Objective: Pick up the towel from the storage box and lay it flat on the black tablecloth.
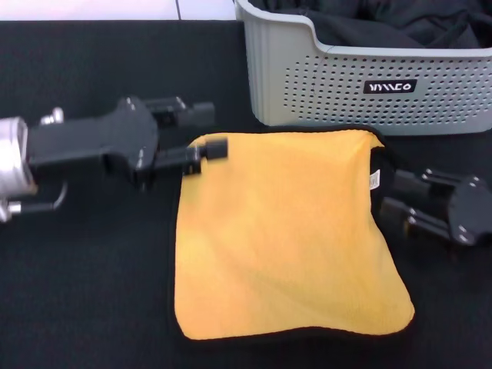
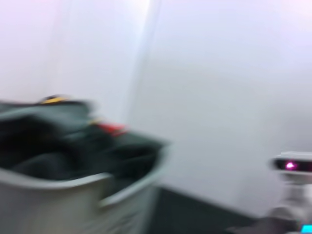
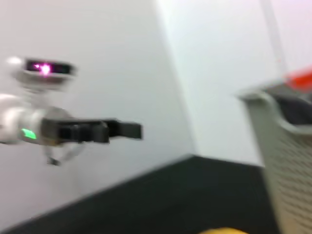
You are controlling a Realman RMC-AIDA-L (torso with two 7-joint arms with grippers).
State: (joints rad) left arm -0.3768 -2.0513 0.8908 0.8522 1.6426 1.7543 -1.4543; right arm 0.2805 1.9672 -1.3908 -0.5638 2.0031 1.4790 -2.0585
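Towel lies flat between both hands; left hand sits open at its corner, right hand looks open too.

wall: plain white | light: even, diffuse

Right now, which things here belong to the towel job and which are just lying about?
Part of the job:
- towel, yellow face up
- storage box
- black tablecloth under the towel
- left gripper at the towel's corner
- right gripper at its opposite edge

Just lying about:
- black cloth bundle in the box
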